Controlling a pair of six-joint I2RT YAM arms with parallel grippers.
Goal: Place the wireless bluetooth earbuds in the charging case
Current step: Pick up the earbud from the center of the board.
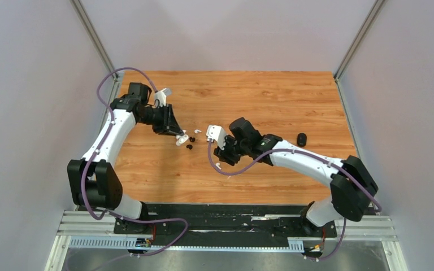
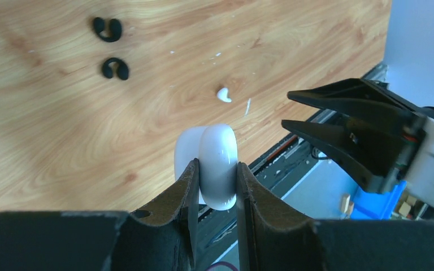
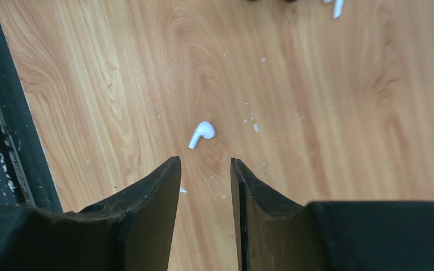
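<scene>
White glossy charging case clamped by left gripper | right gripper agape, empty | earbud on table

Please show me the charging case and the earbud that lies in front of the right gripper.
charging case (image 2: 219, 164), left wrist view, on its rounded white shell.
earbud (image 3: 205, 131), right wrist view, on its rounded head.

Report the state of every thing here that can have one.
left gripper: shut on the charging case
charging case: held, neither earbud in it
right gripper: open, empty
earbud: loose on the table, just ahead of the right gripper
second earbud: loose on the table
</scene>
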